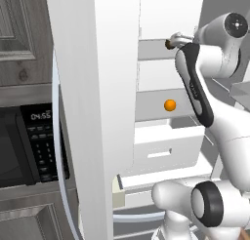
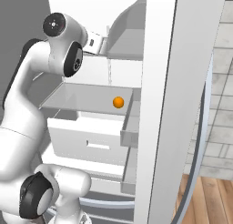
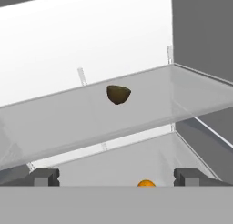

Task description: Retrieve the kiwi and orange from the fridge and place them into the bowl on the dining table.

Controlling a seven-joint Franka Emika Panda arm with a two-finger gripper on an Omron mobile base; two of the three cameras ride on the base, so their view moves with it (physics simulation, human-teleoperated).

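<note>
I have the arm reaching into the open grey-silver fridge, with its white interior and grey shelves, so I judge this to be the first pick, before any fruit has left the fridge. In the hand view the two-finger gripper has its dark tips spread wide apart with nothing between them.

The small dark greenish-brown oval kiwi sits ahead on the translucent grey upper shelf, roughly centred between the fingertips but higher in the picture and well beyond them. The small bright orange sphere, the orange, rests on the shelf below, just above the white drawers; it also peeks out at the bottom of the hand view.

The kiwi looks like the nearer target to me. The next move calls for lifting the hand slightly to clear the shelf's front edge, advancing until the fingers straddle the kiwi, then closing gently, since a small rounded fruit could roll away if nudged.
</note>
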